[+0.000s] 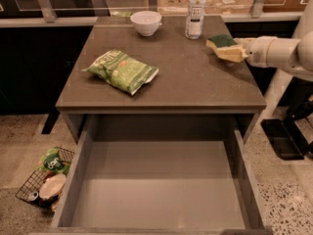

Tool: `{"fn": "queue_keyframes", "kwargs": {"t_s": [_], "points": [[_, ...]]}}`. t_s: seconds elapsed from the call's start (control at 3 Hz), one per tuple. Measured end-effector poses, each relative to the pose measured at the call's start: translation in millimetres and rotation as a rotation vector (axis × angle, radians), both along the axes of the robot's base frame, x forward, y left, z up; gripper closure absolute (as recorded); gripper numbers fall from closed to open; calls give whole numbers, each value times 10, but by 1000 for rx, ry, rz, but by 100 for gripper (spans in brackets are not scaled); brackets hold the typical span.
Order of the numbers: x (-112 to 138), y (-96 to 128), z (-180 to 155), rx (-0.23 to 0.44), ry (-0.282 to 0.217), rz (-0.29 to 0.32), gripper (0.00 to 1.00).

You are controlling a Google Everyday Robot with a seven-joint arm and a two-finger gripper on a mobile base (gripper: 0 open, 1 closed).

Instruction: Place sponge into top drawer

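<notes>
The sponge [222, 43], dark green on top and yellow below, is over the right rear part of the table top. My gripper [234, 52] reaches in from the right on a white arm and is shut on the sponge. The sponge looks lifted slightly off the table. The top drawer [78, 180] is pulled wide open below the table's front edge, a grey shallow box with nothing in it.
A green snack bag [121, 70] lies at the table's left centre. A white bowl [146, 22] and a clear water bottle [195, 11] stand at the back. A wire basket [44, 180] with trash sits on the floor at left.
</notes>
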State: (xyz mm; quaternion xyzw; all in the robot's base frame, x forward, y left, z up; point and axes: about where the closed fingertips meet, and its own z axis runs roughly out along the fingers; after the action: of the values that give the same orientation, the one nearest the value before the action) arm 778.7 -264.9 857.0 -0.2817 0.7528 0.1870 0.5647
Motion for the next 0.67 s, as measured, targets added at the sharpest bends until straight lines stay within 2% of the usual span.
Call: {"fn": "queue_keyframes", "kwargs": {"t_s": [0.33,0.67], "points": [[-466,-119,342,-67,-38,55,100],[-1037,-208,619,-149,-87,90,100]]}}
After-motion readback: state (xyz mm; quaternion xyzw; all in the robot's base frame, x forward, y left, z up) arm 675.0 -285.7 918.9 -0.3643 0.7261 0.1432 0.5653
